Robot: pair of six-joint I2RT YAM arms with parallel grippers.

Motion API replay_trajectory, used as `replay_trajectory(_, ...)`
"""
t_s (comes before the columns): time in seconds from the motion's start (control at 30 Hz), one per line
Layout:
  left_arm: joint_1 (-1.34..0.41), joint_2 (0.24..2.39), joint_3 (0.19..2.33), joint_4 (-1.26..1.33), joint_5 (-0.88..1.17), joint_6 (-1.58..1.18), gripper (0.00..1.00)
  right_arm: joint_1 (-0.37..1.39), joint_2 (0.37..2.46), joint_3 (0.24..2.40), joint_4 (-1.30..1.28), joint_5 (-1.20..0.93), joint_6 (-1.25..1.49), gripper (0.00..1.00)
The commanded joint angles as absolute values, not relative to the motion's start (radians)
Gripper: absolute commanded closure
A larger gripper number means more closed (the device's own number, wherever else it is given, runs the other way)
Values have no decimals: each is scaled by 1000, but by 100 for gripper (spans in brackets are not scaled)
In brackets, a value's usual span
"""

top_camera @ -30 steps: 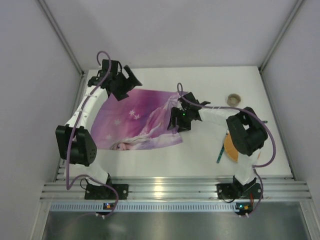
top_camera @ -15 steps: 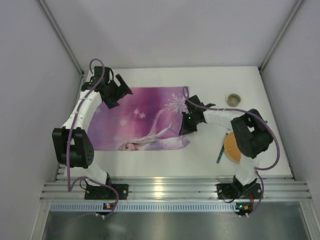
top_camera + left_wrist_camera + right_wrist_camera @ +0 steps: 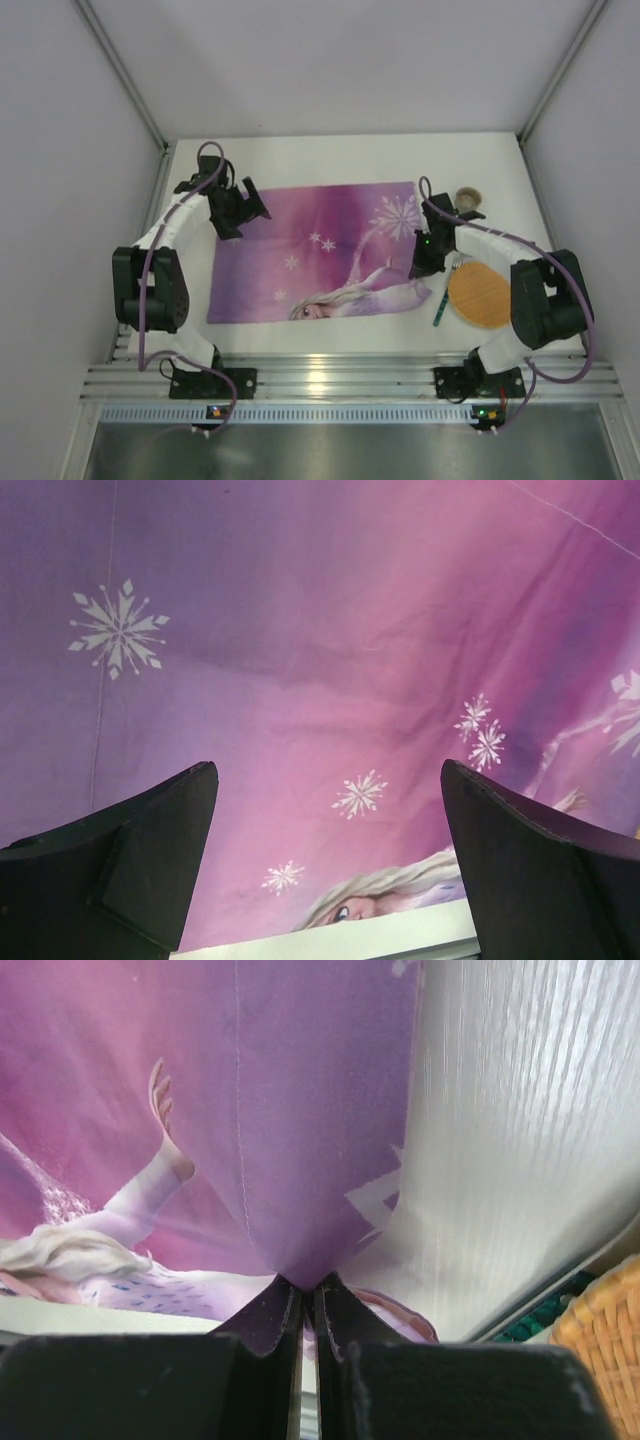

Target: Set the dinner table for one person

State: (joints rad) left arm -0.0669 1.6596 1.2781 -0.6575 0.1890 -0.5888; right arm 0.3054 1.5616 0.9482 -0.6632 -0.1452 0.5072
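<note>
Your right gripper (image 3: 303,1295) is clamped on the soft-looking, light placemat (image 3: 320,250) at its right edge; your left gripper (image 3: 328,775) hangs wide open. The dinner table (image 3: 330,155) beneath is rigid; grip cloth corners.

Plain pale-grey matte panel walls (image 3: 340,60) close in the top, left and right of the frame, joined by slim grey metal corner struts (image 3: 120,70). They box in the large white matte rectangular tabletop (image 3: 340,155). Along its lower edge runs a ribbed silver aluminium rail (image 3: 340,375), catching soft glare. Below that lies a dull grey metal sheet (image 3: 340,450), possibly a shelf.
</note>
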Motion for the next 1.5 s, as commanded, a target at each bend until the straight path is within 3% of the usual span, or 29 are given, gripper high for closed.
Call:
replay_trajectory(0.0, -64, 1689, 1266, -592, 212, -535, 1, 311, 1493, 927, -736, -181, 506, 100)
replay_trajectory(0.3, -64, 1677, 1269, -600, 215, -508, 2, 311, 1390, 960, -877, -135, 515, 98)
replay_trajectory(0.33, -64, 1675, 1272, -604, 210, -506, 2, 311, 1388, 980, -894, -123, 514, 90)
replay_trajectory(0.37, -64, 1671, 1273, -612, 209, -500, 2, 311, 1388, 1003, -932, -108, 511, 62)
replay_trajectory(0.43, -64, 1660, 1275, -618, 204, -495, 1, 311, 1390, 1098, -971, -54, 494, 28)
replay_trajectory(0.57, -64, 1631, 1266, -630, 199, -482, 2, 285, 1426, 1328, -1081, 38, 434, 13)
replay_trajectory(0.7, -64, 1608, 1250, -649, 184, -479, 2, 174, 1529, 1595, -1108, 75, 356, 11)
replay_trajectory(0.93, -64, 1551, 1210, -672, 161, -465, 2, -73, 1788, 1825, -1132, 40, 347, 14)
replay_trajectory(1.47, -64, 1511, 1146, -678, 137, -469, 2, -152, 2160, 2048, -1131, 140, 357, 30)
